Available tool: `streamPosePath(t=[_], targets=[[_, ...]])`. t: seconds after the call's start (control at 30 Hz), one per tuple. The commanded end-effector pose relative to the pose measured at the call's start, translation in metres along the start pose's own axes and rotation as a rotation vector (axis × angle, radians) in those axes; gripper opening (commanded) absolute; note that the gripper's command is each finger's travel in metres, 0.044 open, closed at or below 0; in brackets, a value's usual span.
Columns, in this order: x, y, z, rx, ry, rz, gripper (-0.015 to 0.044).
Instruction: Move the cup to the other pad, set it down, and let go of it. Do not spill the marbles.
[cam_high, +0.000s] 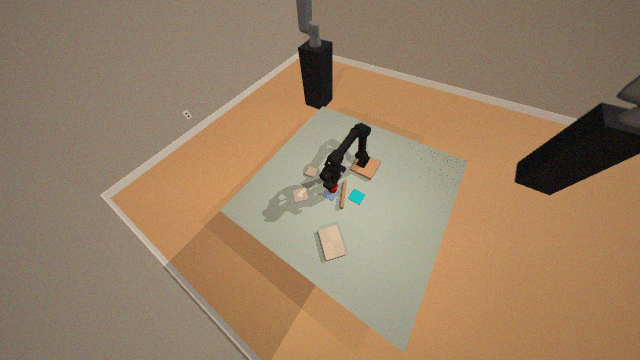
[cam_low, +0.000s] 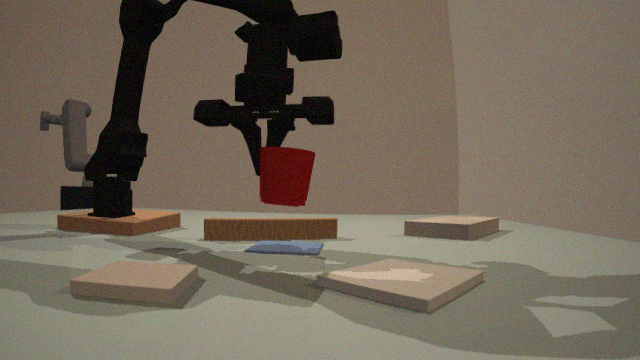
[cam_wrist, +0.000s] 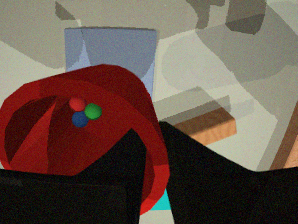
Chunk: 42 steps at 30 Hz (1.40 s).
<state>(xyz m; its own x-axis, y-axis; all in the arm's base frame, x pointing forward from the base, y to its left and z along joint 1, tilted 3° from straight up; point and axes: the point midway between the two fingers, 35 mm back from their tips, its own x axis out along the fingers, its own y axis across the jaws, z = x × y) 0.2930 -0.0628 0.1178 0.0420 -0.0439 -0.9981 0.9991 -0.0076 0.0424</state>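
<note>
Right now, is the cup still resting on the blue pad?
No, the exterior view shows the red cup hanging in the end effector, well above the blue pad.

red cup (cam_low: 286, 176) airborne, slightly tilted, 3 marbles (cam_wrist: 84, 112) inside; above blue pad (cam_low: 285, 247); cyan pad (cam_high: 356, 196) apart.

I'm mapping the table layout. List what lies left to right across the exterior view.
Orange-brown base plate under the arm → near tan slab → wooden bar → blue pad with the red cup held above it by the gripper → large tan slab → far tan block.
</note>
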Motion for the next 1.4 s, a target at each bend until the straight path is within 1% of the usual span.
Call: streamPosePath(t=[0.0, 1.37], targets=[[0.000, -0.004, -0.008, 0.003, -0.002, -0.001, 0.0000], [-0.003, -0.034, -0.089, 0.005, 0.004, -0.004, 0.0000]])
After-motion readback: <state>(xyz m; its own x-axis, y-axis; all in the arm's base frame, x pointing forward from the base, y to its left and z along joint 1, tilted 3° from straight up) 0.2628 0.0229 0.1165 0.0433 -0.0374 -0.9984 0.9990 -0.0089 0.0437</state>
